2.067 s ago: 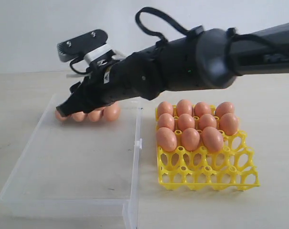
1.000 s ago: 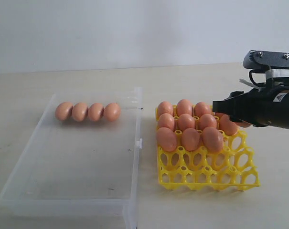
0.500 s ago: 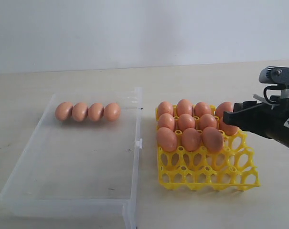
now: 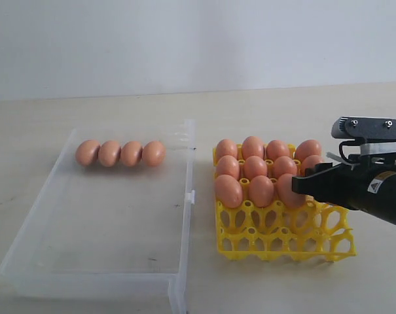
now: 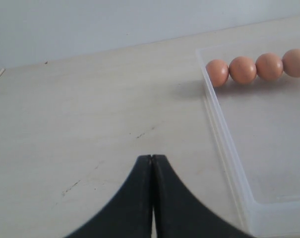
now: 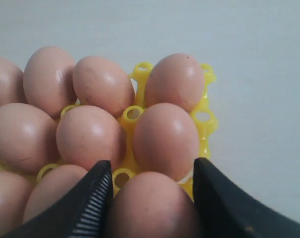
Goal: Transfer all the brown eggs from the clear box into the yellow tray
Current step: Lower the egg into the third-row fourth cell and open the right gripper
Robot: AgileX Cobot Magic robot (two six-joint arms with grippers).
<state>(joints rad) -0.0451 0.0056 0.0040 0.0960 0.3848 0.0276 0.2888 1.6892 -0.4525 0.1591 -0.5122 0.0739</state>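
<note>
Hovering over a pale table by a white wall, right gripper clasps 1 brown egg, left gripper closed

Matt brown eggs; glossy plastic yellow tray

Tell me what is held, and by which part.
Right gripper: jaws clasp one brown egg by its opposite sides. Left gripper: nothing held.

One box, one tray, perhaps sixteen brown eggs.
</note>
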